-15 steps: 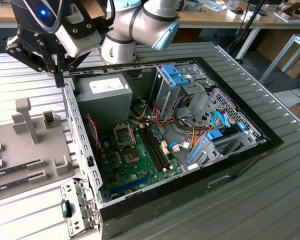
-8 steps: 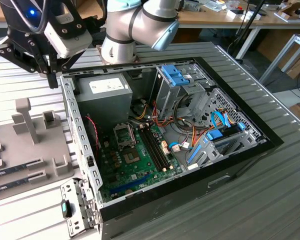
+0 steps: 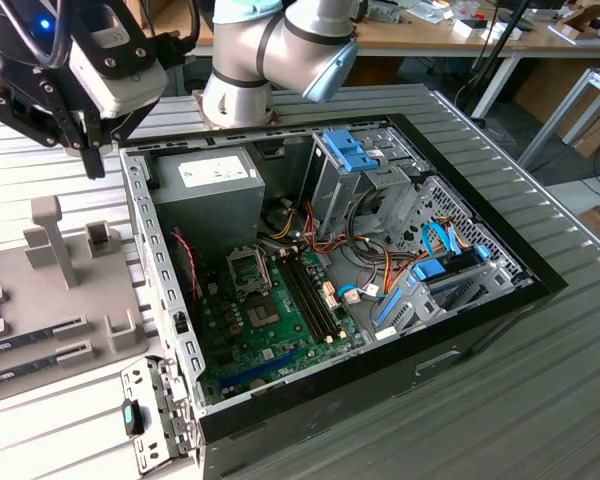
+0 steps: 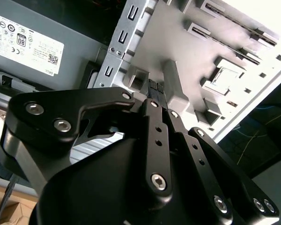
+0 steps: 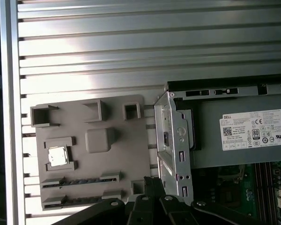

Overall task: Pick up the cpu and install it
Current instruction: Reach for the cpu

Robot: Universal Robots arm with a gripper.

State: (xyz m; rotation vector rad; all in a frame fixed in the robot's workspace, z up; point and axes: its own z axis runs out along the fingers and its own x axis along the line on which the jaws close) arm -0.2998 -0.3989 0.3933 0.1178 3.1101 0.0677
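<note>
Arm: my pale grey, round-jointed arm (image 3: 280, 45) reaches across the back of the case (image 3: 460, 340) and holds me in the air, fingers pointing down.
Claw: my claw (image 3: 90, 158) is black, with bolted links; the tips are pressed together with nothing between them.
Below me: the edge of the tray, just beside the case's bare, perforated metal wall.
Cpu: the cpu (image 5: 57, 157), a small square with a shiny metal top, lies flat in a pocket of the matt grey moulded tray, well apart from my tips on the side away from the case.
Table: ribbed aluminium table (image 5: 131, 47).
Writing: a white printed label (image 5: 253, 130) sits on the grey power supply (image 3: 205, 195).
Board: the green motherboard (image 3: 270, 330) lies inside the case.
</note>
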